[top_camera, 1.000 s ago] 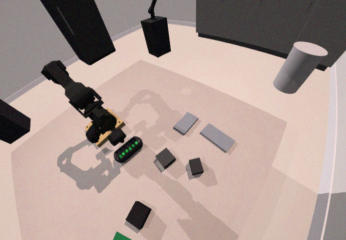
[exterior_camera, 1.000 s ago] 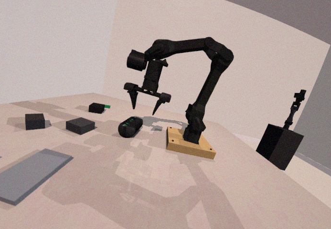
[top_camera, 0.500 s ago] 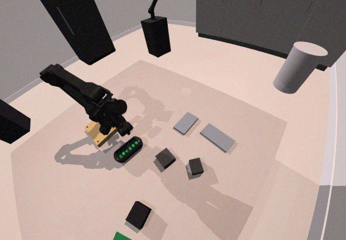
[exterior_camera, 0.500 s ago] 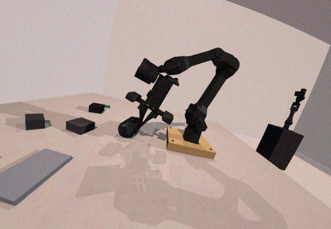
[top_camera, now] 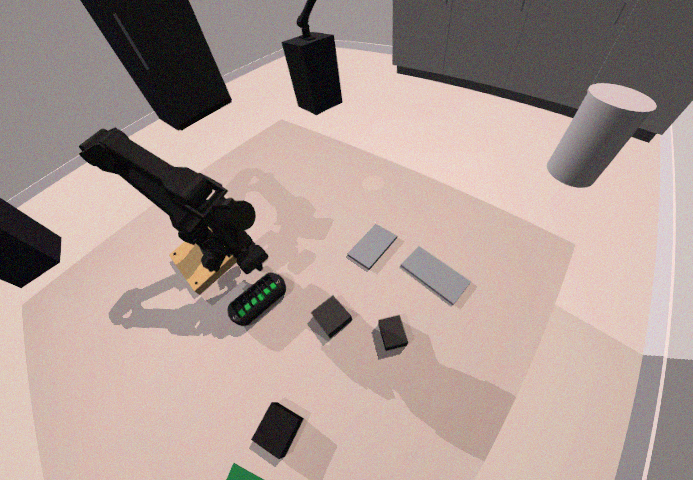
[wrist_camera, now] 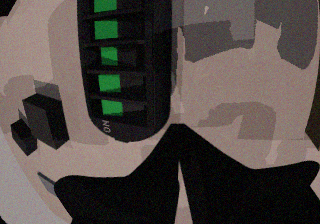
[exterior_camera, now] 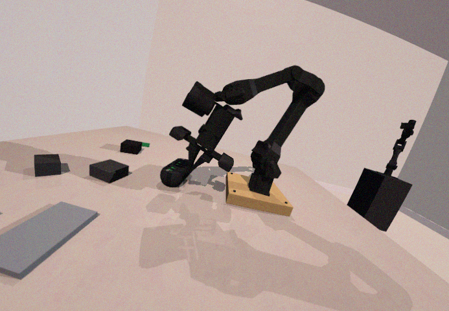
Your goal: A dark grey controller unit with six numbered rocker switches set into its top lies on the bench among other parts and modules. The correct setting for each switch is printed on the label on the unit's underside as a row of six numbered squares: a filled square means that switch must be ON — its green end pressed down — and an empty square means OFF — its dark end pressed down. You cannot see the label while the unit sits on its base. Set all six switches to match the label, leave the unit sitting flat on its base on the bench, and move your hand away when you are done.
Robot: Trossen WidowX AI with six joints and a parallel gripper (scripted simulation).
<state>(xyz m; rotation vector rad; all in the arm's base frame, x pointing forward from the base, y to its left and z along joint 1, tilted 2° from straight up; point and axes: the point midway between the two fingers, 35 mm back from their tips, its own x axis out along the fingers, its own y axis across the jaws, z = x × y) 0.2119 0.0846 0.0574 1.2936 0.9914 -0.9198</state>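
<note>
The dark grey controller unit (top_camera: 257,298) (exterior_camera: 173,173) (wrist_camera: 161,59) sits upright on the bench, its switches facing up and its label hidden underneath. The wrist view shows several green switch ends in a row and the ON mark near the unit's closer end; the far end is cut off. The green patches differ slightly in width and shading, but I cannot tell surely which ends are pressed down. My gripper (exterior_camera: 190,168) (wrist_camera: 176,129) is shut and empty. Its tips are low beside the unit's long side, near one end; whether they touch it is unclear.
Two dark blocks (top_camera: 331,316) (top_camera: 393,332) and two flat grey plates (top_camera: 372,246) (top_camera: 435,275) lie beyond the unit. A black block (top_camera: 276,430) and a green piece (top_camera: 243,473) are farther out. The arm's wooden base (exterior_camera: 259,203) is close to the unit.
</note>
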